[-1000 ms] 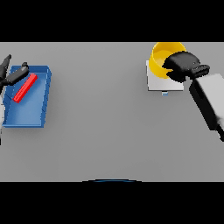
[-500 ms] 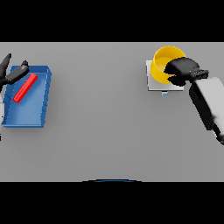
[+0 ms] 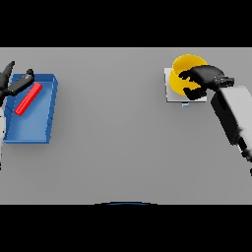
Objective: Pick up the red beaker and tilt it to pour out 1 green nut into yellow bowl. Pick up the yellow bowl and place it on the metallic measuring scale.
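Fingers of the right hand (image 3: 204, 78) were curled over the near-right rim of the yellow bowl (image 3: 184, 69), thumb outside the bowl on its near side as far as the head view showed, so the grasp read as opening at the rim. Yellow bowl sat on the metallic measuring scale (image 3: 170, 93), a pale square plate at the table's far right; the bowl covered most of the plate, with a bare strip showing along the left and near edges. No green nut could be made out inside the bowl: the hand hid part of the interior. Left hand (image 3: 12, 82) showed at the far left edge, over the far-left corner of the blue tray (image 3: 29, 129), fingers straight and spread, holding nothing. Red beaker (image 3: 28, 98) lay on its side in the tray, long axis running diagonally from near-left to far-right, just beside the left hand's fingertips. Judgement: placement step looked essentially complete, bowl resting on the scale. Relation governing the coming move: the bowl lay directly under and to the left of the right hand's fingers, so release called for the fingers to part further and the hand to lift up and to the right, clear of the rim. Risk: a finger dragging the rim could slide the bowl off the plate.
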{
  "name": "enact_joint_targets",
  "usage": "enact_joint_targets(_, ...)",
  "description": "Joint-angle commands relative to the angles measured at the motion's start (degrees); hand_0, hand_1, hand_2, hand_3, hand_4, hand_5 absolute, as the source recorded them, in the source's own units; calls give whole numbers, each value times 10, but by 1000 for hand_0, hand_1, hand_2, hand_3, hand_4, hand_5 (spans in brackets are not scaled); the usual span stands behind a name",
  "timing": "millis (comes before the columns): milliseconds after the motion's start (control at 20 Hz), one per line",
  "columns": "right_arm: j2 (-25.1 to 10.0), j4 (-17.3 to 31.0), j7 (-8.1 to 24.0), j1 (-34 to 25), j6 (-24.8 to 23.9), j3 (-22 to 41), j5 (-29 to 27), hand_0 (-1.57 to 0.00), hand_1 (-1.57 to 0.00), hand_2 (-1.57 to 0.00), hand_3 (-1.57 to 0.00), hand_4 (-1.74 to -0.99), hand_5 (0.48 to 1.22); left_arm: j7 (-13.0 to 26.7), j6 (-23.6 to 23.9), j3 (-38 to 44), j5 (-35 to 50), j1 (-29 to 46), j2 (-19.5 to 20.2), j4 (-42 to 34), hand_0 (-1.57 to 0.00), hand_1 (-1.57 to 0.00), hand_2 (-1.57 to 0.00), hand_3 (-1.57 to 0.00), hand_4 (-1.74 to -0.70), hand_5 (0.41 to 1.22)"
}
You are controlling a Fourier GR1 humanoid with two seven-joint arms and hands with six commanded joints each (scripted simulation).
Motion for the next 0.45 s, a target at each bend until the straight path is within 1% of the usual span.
enact_joint_targets(0, 0, 4, 1, -2, -1, 2, 4, -387, -380, -300, -258, -1476, 847, 1, 0, -1, -3, -3, 1, 5, 1, 1, 1, 1, -831, 754)
enact_joint_targets(50, 0, 3, 4, -2, 0, 2, 4, -309, -304, -240, -206, -1461, 833, 3, -3, 0, -1, -2, 3, 2, 1, 1, 1, 1, -832, 749)
enact_joint_targets(100, -1, 1, 0, -5, 3, 7, 8, -247, -243, -192, -164, -1448, 824, 8, -4, 0, 2, -2, 3, -7, 1, 1, 1, 1, -834, 750)
enact_joint_targets(150, -3, 0, -1, -3, 3, 10, 10, -198, -194, -153, -131, -1435, 817, 8, -1, 1, 0, -7, 2, 0, 1, 1, 1, 1, -835, 752)
enact_joint_targets(250, -2, 4, 9, -5, 10, 13, 14, -126, -124, -98, -84, -1409, 804, 2, 1, -1, -3, 1, 1, -2, 1, 1, 1, 1, -835, 755)
enact_joint_targets(300, 1, 1, 14, -2, 15, 15, 14, -101, -99, -78, -67, -1401, 798, 6, 0, -1, -3, 1, 2, -3, 1, 1, 1, 1, -834, 759)
enact_joint_targets(400, -4, -3, 12, -1, 22, 15, 12, -64, -63, -50, -42, -1390, 779, 5, -2, 1, 2, 3, 5, -16, 1, 1, 1, 1, -833, 760)
